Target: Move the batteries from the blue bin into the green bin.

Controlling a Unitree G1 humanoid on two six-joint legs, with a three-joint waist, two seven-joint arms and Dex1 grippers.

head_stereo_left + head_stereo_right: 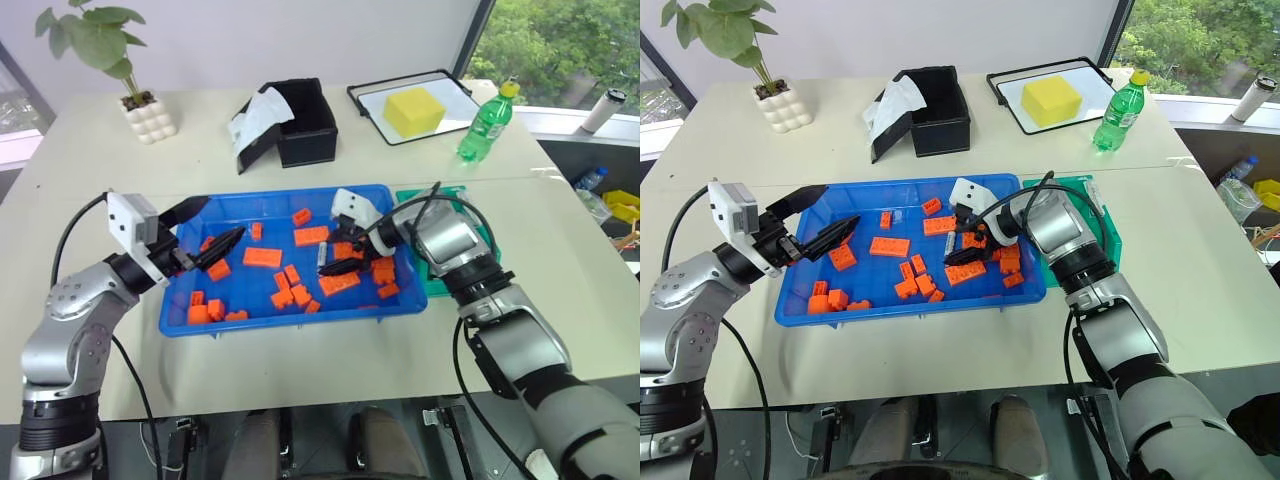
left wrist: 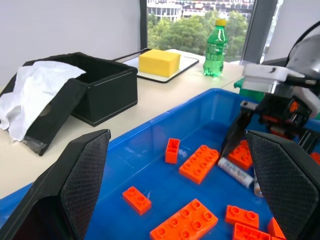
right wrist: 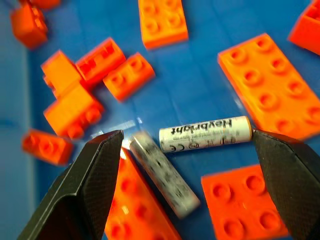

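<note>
Currently: right hand (image 3: 187,175) spread, empty, above two batteries (image 3: 205,134) in blue bin (image 1: 260,205), right end | left hand (image 1: 208,238) spread, idle at bin's left | advice: straddle one battery crosswise, avoiding orange blocks (image 3: 267,85) | green bin (image 1: 436,283) just right of blue bin.

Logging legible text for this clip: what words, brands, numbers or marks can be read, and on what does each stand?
"Heybright": on the white battery lying in the blue bin.
"CE" mark: same battery, beneath the brand.
Other small print on that battery: too small to read.
Second battery: blurred, unreadable.
Green bottle label: too small to read.
</note>
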